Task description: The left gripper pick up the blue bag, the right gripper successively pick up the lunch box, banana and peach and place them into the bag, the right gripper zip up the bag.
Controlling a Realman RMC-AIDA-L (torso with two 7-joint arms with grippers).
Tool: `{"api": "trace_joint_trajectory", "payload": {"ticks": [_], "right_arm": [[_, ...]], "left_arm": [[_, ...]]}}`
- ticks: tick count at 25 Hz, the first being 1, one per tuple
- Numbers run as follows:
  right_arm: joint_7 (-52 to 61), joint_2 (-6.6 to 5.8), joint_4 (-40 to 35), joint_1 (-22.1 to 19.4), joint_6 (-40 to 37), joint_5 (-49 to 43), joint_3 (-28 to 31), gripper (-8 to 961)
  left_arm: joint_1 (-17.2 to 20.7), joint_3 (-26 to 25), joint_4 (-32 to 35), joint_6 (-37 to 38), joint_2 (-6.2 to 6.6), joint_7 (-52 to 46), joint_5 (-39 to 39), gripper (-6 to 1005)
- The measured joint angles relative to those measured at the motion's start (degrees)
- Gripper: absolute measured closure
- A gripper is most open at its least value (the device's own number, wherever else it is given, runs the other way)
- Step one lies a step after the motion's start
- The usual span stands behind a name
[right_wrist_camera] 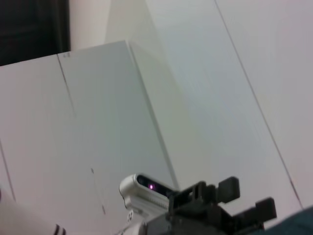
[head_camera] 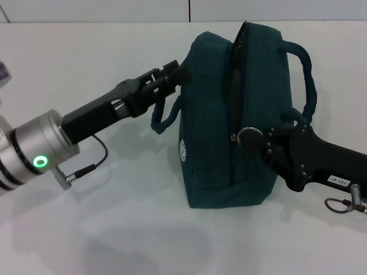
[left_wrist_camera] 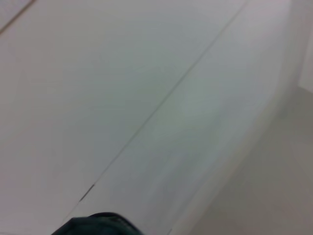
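We see the blue bag (head_camera: 229, 120) standing upright on the white surface (head_camera: 114, 229), toward the far edge and a little to the right of the middle. Its colour is a dark teal blue, and there is a small pale emblem (head_camera: 183, 150) low on the side that faces us. The zipper line (head_camera: 234, 114) runs down this side from the top of the bag, and near the top it looks parted a little (what is inside the bag we cannot see).

The left claw (head_camera: 175, 71) comes from the left edge of the surface and reaches the upper left part of the bag. Its dark fingers are partly open at the fabric there, just above the near handle (head_camera: 166, 117), which hangs in a loop on that side. The other handle (head_camera: 304, 80) arches on the right side of the bag.

The right claw (head_camera: 252, 137) comes from the right edge and is pressed against the bag at the zipper line, about half way up. Whether it pinches the zipper pull or only touches it, we cannot tell.

In the left wrist view only a small dark piece of the bag (left_wrist_camera: 98, 224) shows against the pale walls. In the right wrist view the left claw (right_wrist_camera: 220, 200) shows farther off, with a teal corner of the bag (right_wrist_camera: 298, 223) beside it.
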Motion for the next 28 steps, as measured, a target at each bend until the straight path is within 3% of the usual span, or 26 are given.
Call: {"api": "trace_joint_trajectory", "payload": {"ticks": [11,18,28], "right_arm": [[-0.66,0.01,-1.56,2.01,-1.9,1.54,0.12,941],[-0.66,-0.12,-1.74,5.17,-0.71,2.86,0.68,941],[-0.65,0.09,-1.88,7.23,0.57,3.59,0.91,941]], "left_arm": [[7.24,0.72,-2.87,3.3,-0.31,17.79,3.41,211],[8.41,1.18,-7.11,2.99,-0.49,26.12,4.47,205],[4.48,1.17,-12.08,-0.65,-0.91,29.25,4.72,217]]}}
